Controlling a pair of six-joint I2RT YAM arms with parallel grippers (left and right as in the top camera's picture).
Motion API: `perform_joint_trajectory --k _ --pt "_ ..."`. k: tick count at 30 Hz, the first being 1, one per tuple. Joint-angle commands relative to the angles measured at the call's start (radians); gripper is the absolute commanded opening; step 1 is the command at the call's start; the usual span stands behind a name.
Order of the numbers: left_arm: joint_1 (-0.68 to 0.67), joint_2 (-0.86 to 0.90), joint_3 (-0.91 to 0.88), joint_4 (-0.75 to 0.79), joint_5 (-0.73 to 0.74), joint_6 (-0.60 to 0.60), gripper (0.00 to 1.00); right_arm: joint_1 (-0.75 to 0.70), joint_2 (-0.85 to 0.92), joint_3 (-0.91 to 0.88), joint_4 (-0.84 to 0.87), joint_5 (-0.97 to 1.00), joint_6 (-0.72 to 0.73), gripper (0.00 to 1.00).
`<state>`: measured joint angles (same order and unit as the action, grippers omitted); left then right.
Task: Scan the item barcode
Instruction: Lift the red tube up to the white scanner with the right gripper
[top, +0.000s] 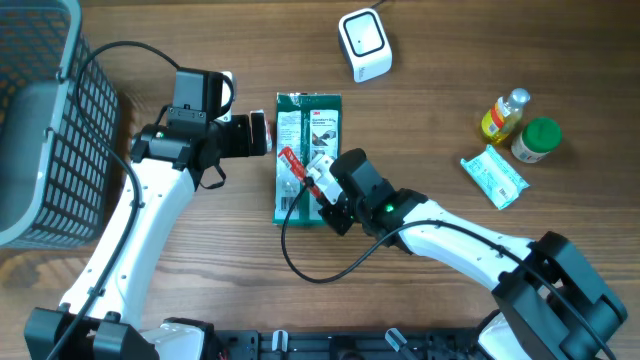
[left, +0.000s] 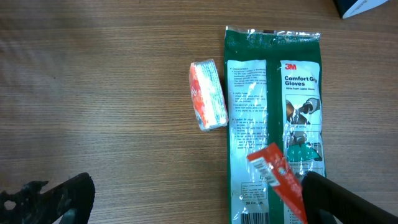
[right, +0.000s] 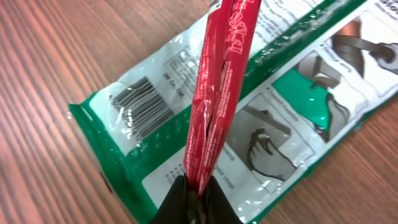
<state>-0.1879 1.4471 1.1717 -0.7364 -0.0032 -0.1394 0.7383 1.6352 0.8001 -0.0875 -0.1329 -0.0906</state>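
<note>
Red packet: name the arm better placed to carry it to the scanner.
Right. The right gripper has its jaws shut on the red packet, held above the green glove pack; the white scanner stands farther back. The left gripper hangs open, holding nothing.

The brown wood-grain table (top: 440, 110) looks matt and smooth. The flat green glove packet (top: 300, 120) is glossy, crinkled plastic film; the thin red sachet (right: 217, 93) is shiny plastic too.

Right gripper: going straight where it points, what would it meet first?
Likely the green glove package, lying just beyond the red packet pinched in the right gripper; depth is unclear.
</note>
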Motion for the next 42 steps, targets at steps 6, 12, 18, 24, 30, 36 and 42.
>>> perform_joint_trajectory --k 6,12,18,24,30,36,42 --pt "0.002 -0.005 0.010 0.002 -0.010 0.004 1.00 -0.209 0.001 0.440 -0.338 -0.032 -0.159 0.04" --pt "0.002 -0.005 0.010 0.003 -0.010 0.004 1.00 -0.254 0.008 0.539 -0.365 0.150 -0.640 0.04" --pt "0.002 -0.005 0.010 0.002 -0.010 0.004 1.00 -0.254 0.066 0.535 -0.214 0.405 -0.906 0.04" --pt "0.002 -0.005 0.010 0.003 -0.010 0.004 1.00 -0.254 0.239 0.535 0.039 0.701 -1.111 0.04" --pt "0.002 -0.005 0.010 0.003 -0.010 0.004 1.00 -0.254 0.390 0.535 0.311 0.819 -1.258 0.04" --pt "0.002 -0.005 0.010 0.002 -0.010 0.004 1.00 -0.254 0.462 0.535 0.377 0.922 -1.299 0.04" --pt "0.002 -0.005 0.010 0.002 -0.010 0.004 1.00 -0.254 0.494 0.535 0.313 0.928 -1.320 0.04"
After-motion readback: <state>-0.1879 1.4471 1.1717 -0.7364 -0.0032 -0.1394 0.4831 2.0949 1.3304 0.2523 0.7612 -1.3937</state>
